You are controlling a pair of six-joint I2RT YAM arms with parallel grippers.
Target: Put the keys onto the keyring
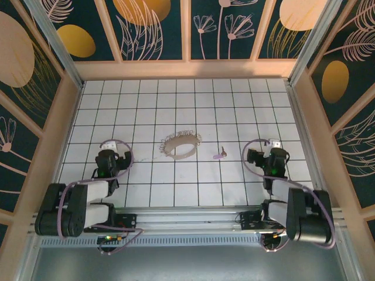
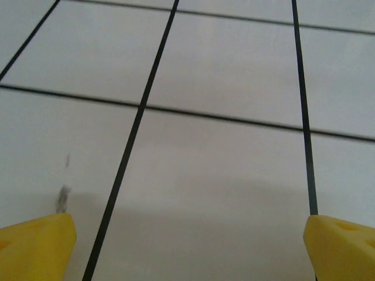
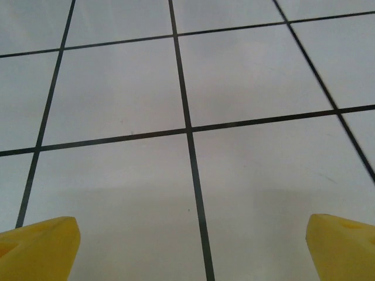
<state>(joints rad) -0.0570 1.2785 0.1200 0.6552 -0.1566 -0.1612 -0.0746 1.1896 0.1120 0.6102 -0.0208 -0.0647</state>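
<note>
A pale beige keyring (image 1: 180,146), a coiled loop with a fringed edge, lies flat near the middle of the tiled table. A small brown key and a mauve-pink one rest about two tiles to its right. My left gripper (image 1: 109,153) sits folded back at the near left, well left of the ring. My right gripper (image 1: 265,151) sits folded at the near right, some two tiles right of the keys. In each wrist view the yellow fingertips (image 2: 36,246) (image 3: 38,246) stand far apart over bare tile, both grippers open with nothing between the fingers.
Wooden walls with dark floral panels enclose the table on three sides. An aluminium rail (image 1: 187,225) carrying both arm bases runs along the near edge. Lilac cables (image 1: 117,143) loop over each wrist.
</note>
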